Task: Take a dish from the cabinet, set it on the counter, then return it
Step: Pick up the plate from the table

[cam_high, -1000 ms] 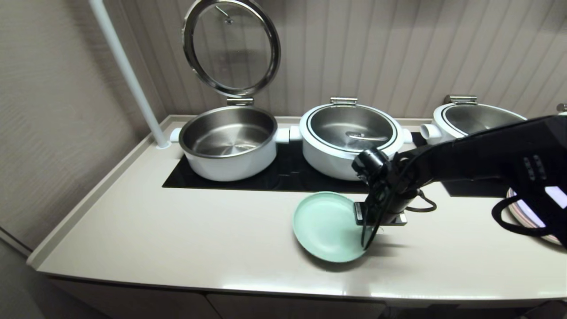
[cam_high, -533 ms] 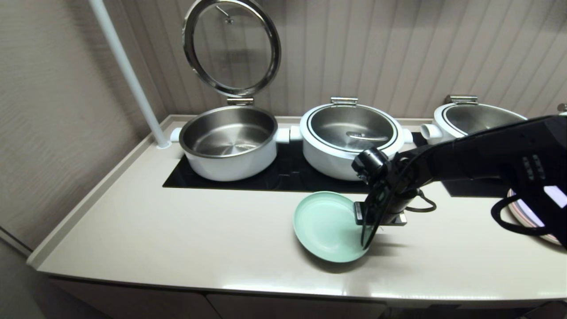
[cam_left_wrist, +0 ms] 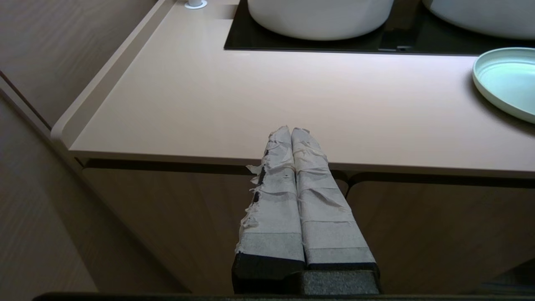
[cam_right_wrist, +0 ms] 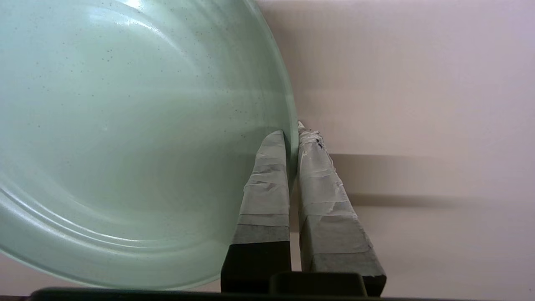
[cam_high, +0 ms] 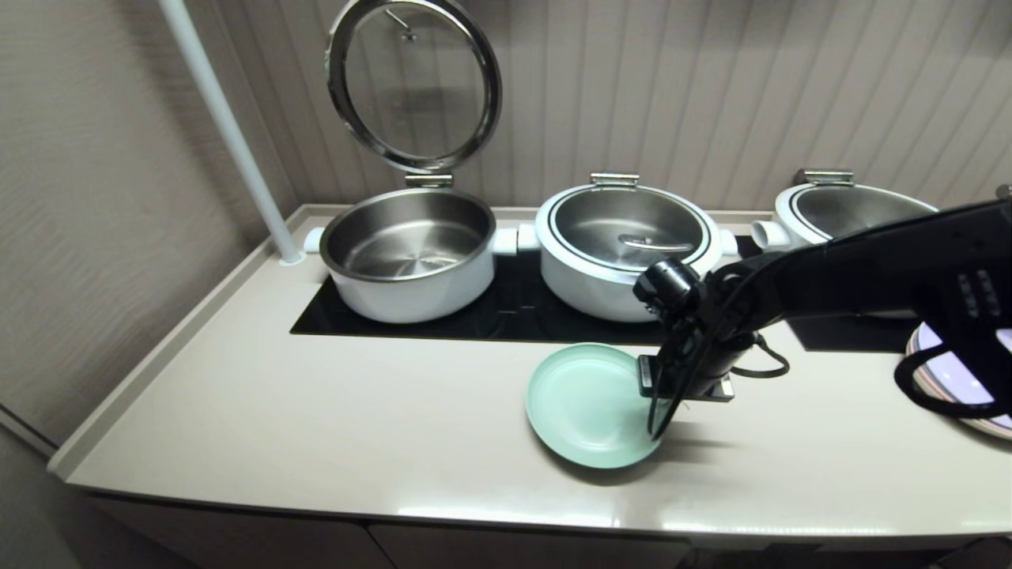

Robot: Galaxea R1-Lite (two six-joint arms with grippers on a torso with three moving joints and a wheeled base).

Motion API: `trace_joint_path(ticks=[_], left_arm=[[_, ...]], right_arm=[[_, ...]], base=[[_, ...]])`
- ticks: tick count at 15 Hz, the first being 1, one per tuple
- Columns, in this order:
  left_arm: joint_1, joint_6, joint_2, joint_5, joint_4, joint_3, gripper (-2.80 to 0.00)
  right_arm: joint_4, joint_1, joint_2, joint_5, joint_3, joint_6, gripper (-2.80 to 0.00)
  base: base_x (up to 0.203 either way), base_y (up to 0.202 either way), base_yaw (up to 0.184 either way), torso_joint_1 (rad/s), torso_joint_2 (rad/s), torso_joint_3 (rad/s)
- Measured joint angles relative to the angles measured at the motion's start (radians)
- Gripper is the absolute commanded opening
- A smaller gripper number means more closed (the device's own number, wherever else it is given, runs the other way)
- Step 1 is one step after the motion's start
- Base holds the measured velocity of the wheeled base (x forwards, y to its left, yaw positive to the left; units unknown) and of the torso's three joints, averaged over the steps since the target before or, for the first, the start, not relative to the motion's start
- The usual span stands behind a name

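The pale mint-green dish [cam_high: 587,407] is on the cream counter [cam_high: 356,411], just in front of a black glass panel [cam_high: 506,312]. My right gripper [cam_high: 655,431] reaches in from the right, points down and is shut on the dish's right rim. In the right wrist view one taped finger lies inside the dish [cam_right_wrist: 125,125] and the other outside, with the gripper [cam_right_wrist: 292,133] pinching the rim. I cannot tell whether the dish lies flat. My left gripper [cam_left_wrist: 291,130] is shut and empty, parked low before the cabinet doors [cam_left_wrist: 167,217]. The dish [cam_left_wrist: 508,79] also shows there.
Three white steel-lined pots [cam_high: 407,257] [cam_high: 624,245] [cam_high: 846,213] stand on two glass panels; the left one's glass lid [cam_high: 415,83] is raised. A white pole [cam_high: 229,134] rises at the back left. A stripe-rimmed white plate [cam_high: 961,399] lies at the right edge under my arm.
My right forearm and gripper have edged slightly to the right and the dish has followed by a trace. The grip on the rim is the same.
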Motion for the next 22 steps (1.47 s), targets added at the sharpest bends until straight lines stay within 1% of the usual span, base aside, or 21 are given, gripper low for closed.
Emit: trace_joint_path(ticks=[3, 7, 13, 17, 22], left_arm=[[0.000, 0.000, 0.000, 0.000, 0.000, 0.000, -2.80], [0.000, 0.000, 0.000, 0.000, 0.000, 0.000, -2.80], [0.000, 0.000, 0.000, 0.000, 0.000, 0.000, -2.80], [0.000, 0.000, 0.000, 0.000, 0.000, 0.000, -2.80], [0.000, 0.000, 0.000, 0.000, 0.000, 0.000, -2.80]], right_arm=[[0.005, 0.000, -0.035, -0.001, 0.021, 0.022, -2.80], [0.001, 0.000, -0.100, -0.002, 0.088, 0.051, -2.80], [-0.009, 0.002, -0.216, -0.001, 0.215, 0.161, -2.80], [-0.013, 0.001, -0.306, 0.000, 0.305, 0.216, -2.80], [-0.011, 0.002, -0.395, 0.002, 0.347, 0.250, -2.80]], base=[[0.000, 0.000, 0.000, 0.000, 0.00, 0.000], [0.000, 0.000, 0.000, 0.000, 0.00, 0.000], [0.000, 0.000, 0.000, 0.000, 0.00, 0.000], [0.000, 0.000, 0.000, 0.000, 0.00, 0.000], [0.000, 0.000, 0.000, 0.000, 0.00, 0.000]])
